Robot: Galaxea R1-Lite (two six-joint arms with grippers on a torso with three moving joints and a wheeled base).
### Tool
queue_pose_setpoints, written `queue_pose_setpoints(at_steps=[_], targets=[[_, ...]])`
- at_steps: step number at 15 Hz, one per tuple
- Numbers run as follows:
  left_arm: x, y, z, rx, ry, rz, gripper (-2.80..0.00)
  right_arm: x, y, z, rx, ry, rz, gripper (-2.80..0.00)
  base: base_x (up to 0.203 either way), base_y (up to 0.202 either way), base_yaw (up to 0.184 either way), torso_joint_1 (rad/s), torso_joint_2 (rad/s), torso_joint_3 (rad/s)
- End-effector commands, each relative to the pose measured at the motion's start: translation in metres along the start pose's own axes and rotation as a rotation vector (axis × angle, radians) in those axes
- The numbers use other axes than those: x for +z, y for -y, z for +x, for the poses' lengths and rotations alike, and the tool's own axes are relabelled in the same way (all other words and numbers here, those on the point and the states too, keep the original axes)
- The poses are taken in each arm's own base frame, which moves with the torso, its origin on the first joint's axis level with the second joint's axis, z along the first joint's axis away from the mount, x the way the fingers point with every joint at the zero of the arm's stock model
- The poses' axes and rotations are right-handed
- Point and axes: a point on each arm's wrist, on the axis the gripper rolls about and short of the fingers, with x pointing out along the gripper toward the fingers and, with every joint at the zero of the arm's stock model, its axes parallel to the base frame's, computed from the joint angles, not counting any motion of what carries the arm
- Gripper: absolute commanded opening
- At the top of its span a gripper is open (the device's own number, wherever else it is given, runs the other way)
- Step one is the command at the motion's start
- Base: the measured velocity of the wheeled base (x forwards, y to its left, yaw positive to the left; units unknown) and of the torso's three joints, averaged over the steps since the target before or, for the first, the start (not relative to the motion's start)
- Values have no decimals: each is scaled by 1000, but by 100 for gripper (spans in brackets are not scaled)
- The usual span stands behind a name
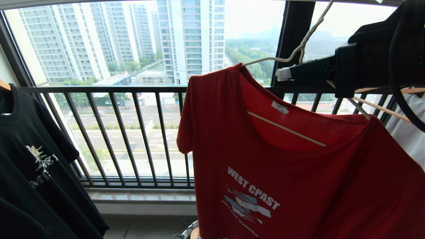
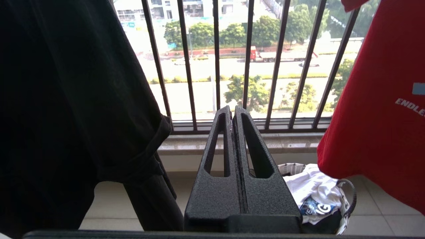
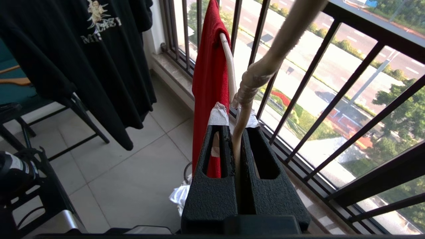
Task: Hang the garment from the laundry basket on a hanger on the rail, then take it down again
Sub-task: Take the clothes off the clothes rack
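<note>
The garment (image 1: 282, 172), a red T-shirt with white lettering, hangs on the thin white hanger (image 1: 272, 59) in front of the window. My right gripper (image 1: 282, 73) reaches in from the upper right and is shut on the hanger wire just below its twisted neck (image 3: 255, 73); the red garment (image 3: 207, 76) hangs beyond the taped fingertips. The hook runs up out of the head view, and the rail is out of view. My left gripper (image 2: 232, 111) is shut and empty, low down between the clothes. The laundry basket (image 2: 292, 167) stands on the floor below the garment (image 2: 375, 116), holding white clothes.
A black printed T-shirt (image 1: 33, 159) hangs at the left. A pale grey garment (image 1: 408, 129) on a wooden hanger (image 1: 382, 108) hangs at the right behind my right arm. The black barred window railing (image 1: 132, 132) runs close behind. A dark folding frame (image 3: 49, 109) stands on the tiled floor.
</note>
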Motion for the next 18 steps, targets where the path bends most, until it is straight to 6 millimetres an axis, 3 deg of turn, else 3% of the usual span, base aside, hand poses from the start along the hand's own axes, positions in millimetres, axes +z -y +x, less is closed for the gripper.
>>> queue_pose_setpoints(at_steps=[1,3,5,9,11,14,17,18], targets=[[32,0,-7,-21,79,2,-280,-10,-3,3,19,-36,66,-280,0,0,0,0,0,0],[58,2,1,-132,11,0,-280,-20,-4,12,32,-77,88,-280,0,0,0,0,0,0],[80,4,26,-255,-117,-18,-280,-24,-6,21,42,-93,126,-280,0,0,0,0,0,0],[141,11,115,-497,-325,-81,-280,-31,-4,34,41,-128,214,-280,0,0,0,0,0,0],[162,35,161,-679,-382,-118,-280,-40,-3,43,42,-158,235,-280,0,0,0,0,0,0],[162,85,219,-861,-444,-155,-280,-44,-1,52,42,-123,250,-280,0,0,0,0,0,0],[162,116,253,-903,-434,-175,-280,-44,1,63,44,-97,246,-280,0,0,0,0,0,0],[161,122,259,-871,-433,-175,0,-46,0,66,50,-104,247,-280,0,0,0,0,0,0]])
